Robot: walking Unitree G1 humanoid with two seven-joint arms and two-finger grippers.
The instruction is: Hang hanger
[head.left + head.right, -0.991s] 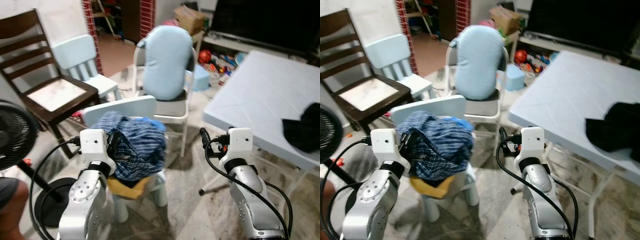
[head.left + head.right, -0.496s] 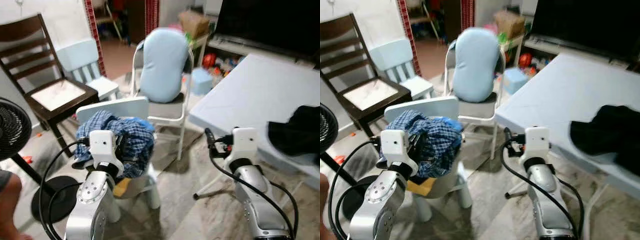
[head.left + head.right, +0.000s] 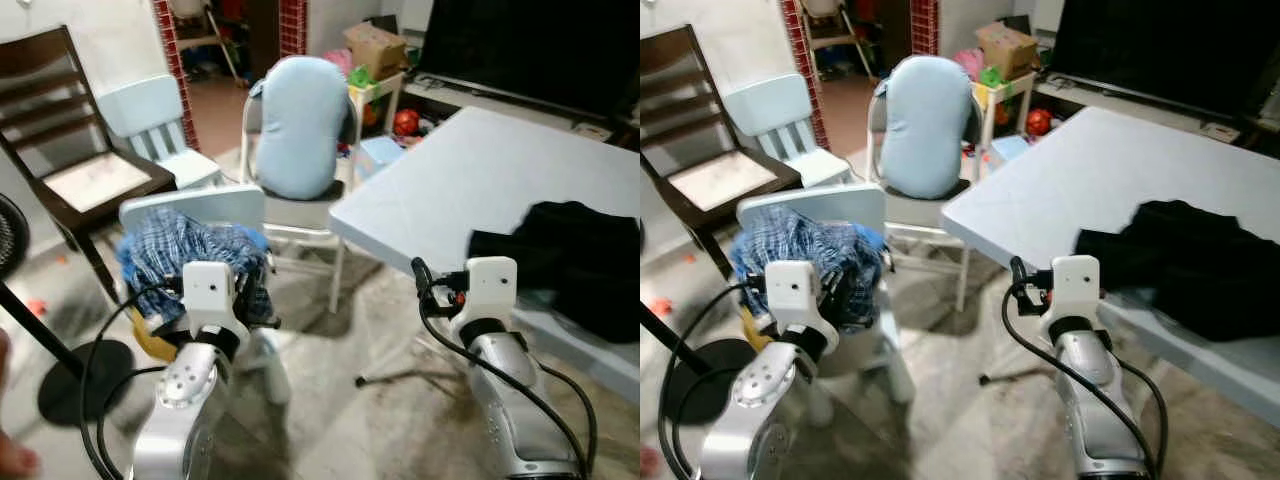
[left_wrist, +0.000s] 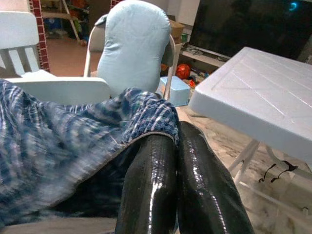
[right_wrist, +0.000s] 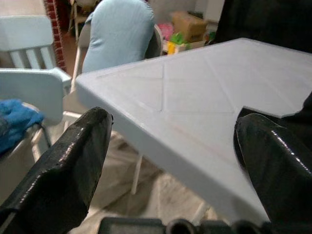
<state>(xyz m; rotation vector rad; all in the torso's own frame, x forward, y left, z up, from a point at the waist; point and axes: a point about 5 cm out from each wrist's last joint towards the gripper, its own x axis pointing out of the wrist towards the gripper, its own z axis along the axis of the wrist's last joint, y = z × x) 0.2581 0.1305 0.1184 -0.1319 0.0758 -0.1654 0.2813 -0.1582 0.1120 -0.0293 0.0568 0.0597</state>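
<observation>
A blue plaid shirt [image 3: 185,255] lies bunched on the seat of a small pale blue chair [image 3: 190,205] in front of me on the left. My left gripper [image 4: 176,131] is shut, its fingertips right at the hem of that shirt [image 4: 58,146]; I cannot tell whether cloth is pinched between them. My right gripper [image 5: 173,122] is open wide and holds nothing, level with the near edge of a white folding table [image 3: 470,170]. A black garment [image 3: 570,260] lies on the table's right part.
A folding chair with a pale blue cushion [image 3: 297,125] stands behind the small chair. A dark wooden chair [image 3: 60,120] and another small blue chair [image 3: 150,110] are at the far left. A fan base [image 3: 75,380] sits on the floor at left. Marble floor lies between chair and table.
The whole view has shifted: chairs and shirt slid left and the table with the black garment came further in. Both arms keep the same pose before the camera.
</observation>
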